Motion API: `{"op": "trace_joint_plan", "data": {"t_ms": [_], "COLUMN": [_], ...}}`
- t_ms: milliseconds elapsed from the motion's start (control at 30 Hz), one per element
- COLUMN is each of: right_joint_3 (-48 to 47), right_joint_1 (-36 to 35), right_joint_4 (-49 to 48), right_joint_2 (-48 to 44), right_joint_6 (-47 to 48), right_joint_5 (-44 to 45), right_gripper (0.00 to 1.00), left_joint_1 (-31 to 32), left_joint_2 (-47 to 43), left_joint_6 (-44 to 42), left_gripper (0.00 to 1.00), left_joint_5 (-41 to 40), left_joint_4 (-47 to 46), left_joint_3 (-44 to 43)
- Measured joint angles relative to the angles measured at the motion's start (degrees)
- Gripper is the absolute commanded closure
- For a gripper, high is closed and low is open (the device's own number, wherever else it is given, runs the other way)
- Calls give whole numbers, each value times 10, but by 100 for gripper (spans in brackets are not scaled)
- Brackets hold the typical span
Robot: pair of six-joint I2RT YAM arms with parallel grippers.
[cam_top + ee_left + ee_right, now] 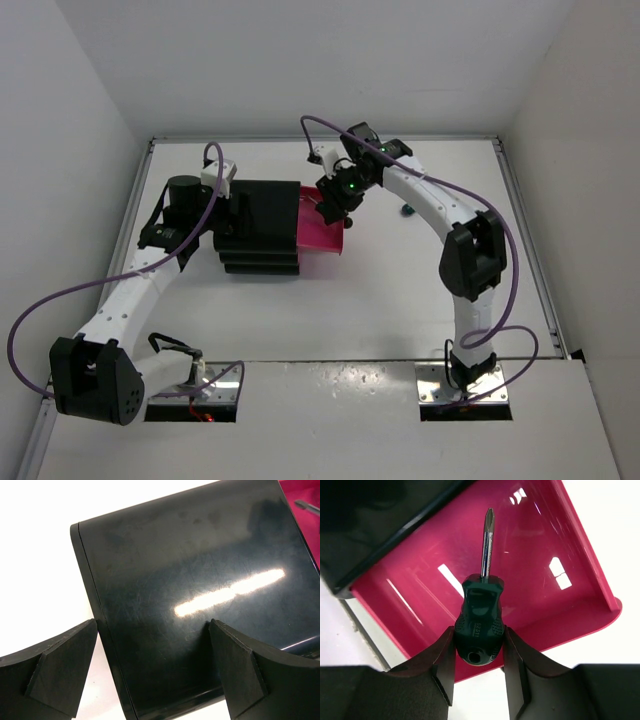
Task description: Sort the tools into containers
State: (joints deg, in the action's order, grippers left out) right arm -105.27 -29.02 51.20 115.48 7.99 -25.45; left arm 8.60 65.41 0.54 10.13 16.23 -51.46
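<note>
— Right gripper (479, 645): what has it got?
— It is clamped on the green-handled screwdriver (480, 615). Both fingers press the sides of the dark green handle near its butt end. The cross-head shaft points away from the wrist, over the floor of the open pink drawer (545, 610).
— Does the tip touch the drawer?
— I cannot tell from the wrist view.
— Where does the drawer sit?
— It sticks out from the black cabinet (262, 225), on the side facing the right arm. I cannot tell which tier it belongs to.
— And the left gripper (152, 625)?
— Its jaws are spread wide with nothing between them. It hangs over the cabinet's glossy top, near the edge away from the drawer.
— Anything else?
— One small teal item (407, 210) lies on the white table (400, 320) just beyond the right arm, well apart from the cabinet. It is too small to identify.
</note>
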Motion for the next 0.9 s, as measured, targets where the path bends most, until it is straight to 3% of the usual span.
{"op": "trace_joint_plan", "data": {"t_ms": [67,100,200,300,367,667,733,767,900], "right_joint_3": [-1,-2,-12,-20,-27,-38,-19,-3,65], "right_joint_1": [0,0,0,0,-1,-3,9,20,91], "right_joint_4": [1,2,1,-3,-7,-56,-80,-94,-131], "right_joint_2": [6,9,15,17,18,6,-17,-35,-111], "right_joint_6": [0,0,-1,-2,-3,-49,-80,-98,-161], "right_joint_5": [5,9,14,14,14,17,25,31,65], "right_gripper": [71,60,49,48,42,43,35,25,22], "left_joint_1": [0,0,0,0,0,0,0,0,0], "left_joint_2": [0,0,0,0,0,-1,-2,-2,-2], "left_joint_6": [0,0,0,0,0,0,0,0,0], "left_gripper": [1,1,1,1,1,1,1,1,1], "left_joint_5": [0,0,0,1,1,1,1,1,1], "left_joint_4": [0,0,0,0,0,-4,-5,-5,-5], "left_joint_3": [0,0,0,0,0,3,3,3,3]}}
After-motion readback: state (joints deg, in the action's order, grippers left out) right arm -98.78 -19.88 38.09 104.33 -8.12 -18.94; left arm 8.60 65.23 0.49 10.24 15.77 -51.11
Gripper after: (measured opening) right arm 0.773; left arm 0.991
